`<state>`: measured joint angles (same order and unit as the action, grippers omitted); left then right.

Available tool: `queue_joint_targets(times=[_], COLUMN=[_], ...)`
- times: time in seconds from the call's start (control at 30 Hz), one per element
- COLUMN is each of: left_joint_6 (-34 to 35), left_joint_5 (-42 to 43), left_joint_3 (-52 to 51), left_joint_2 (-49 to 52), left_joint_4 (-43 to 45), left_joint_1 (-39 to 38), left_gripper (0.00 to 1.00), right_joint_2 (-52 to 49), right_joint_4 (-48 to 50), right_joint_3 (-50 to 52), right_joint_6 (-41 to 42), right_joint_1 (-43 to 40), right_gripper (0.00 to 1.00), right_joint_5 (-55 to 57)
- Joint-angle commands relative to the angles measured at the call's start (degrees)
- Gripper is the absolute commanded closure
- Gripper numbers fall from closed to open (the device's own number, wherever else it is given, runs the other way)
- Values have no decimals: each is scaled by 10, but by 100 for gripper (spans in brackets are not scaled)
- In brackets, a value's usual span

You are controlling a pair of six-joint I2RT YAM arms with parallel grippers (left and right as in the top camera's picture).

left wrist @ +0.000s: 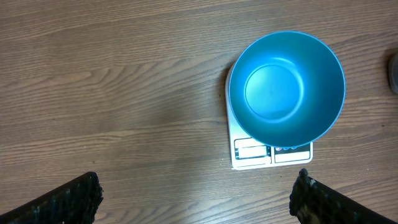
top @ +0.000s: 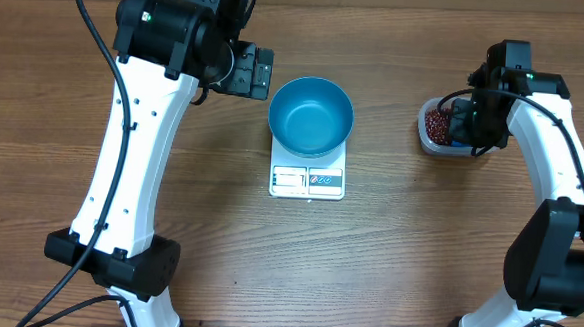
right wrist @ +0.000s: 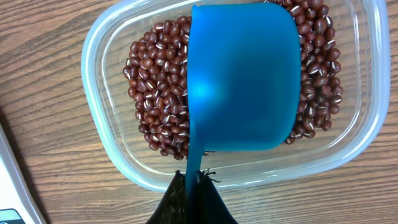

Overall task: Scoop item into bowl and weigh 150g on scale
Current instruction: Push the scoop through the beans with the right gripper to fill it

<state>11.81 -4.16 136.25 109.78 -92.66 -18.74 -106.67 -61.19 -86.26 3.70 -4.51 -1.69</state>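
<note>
Between the right end effector's [right wrist: 193, 186] shut fingers is the handle of one blue scoop [right wrist: 242, 81], its cup over the many red-brown beans [right wrist: 155, 93] in one clear tub [right wrist: 93, 93]. Farther off, the left end effector [left wrist: 196, 199] hangs wide open and empty above the counter [left wrist: 93, 74], near one blue bowl [left wrist: 286, 87] standing on one white scale [left wrist: 252, 152].

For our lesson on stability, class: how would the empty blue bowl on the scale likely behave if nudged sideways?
The bowl overhangs the scale, so a nudge would probably slide or rock it. It is empty and looks thin-walled, so likely light. Its smooth, glossy inside suggests a slippery surface to grip.
</note>
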Motion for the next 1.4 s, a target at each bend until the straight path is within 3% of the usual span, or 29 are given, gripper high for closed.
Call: queue_joint_targets(times=[0.0, 0.6, 1.37], left_joint_6=[-7, -7, -7], left_joint_5=[-8, -7, -7], left_joint_3=[8, 8, 8], left_joint_2=[-4, -4, -4], left_joint_4=[-1, -1, -1], left_joint_1=[1, 1, 1], left_gripper=[0, 0, 0], right_joint_2=[-6, -6, -6], right_joint_4=[4, -2, -11], right_joint_3=[-9, -10, -10], right_joint_6=[-8, -25, -38], right_joint_1=[-12, -100, -103], right_gripper=[96, 96, 96], right_joint_5=[9, -141, -220])
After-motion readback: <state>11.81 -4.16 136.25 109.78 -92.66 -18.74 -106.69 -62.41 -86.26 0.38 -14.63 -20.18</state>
